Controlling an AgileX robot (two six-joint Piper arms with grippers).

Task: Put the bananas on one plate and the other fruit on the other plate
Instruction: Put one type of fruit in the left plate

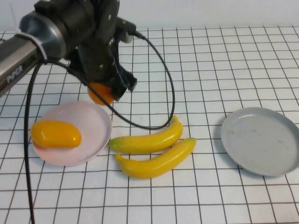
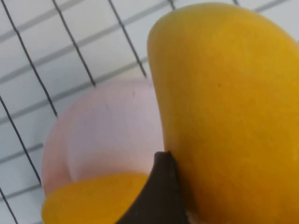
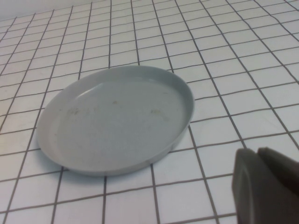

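The left end effector hangs over the far edge of the pink plate on the left of the counter, holding an orange-yellow mango-like fruit between its fingers (the left wrist view shows the fruit pressed against one dark finger, the plate beneath). A second mango-like fruit lies on the left side of the pink plate. The two bananas lie side by side, touching, on the counter in the middle, just right of the pink plate. The grey plate sits on the right, well apart from the bananas. The right end effector, jaws closed on nothing, rests near the grey plate.
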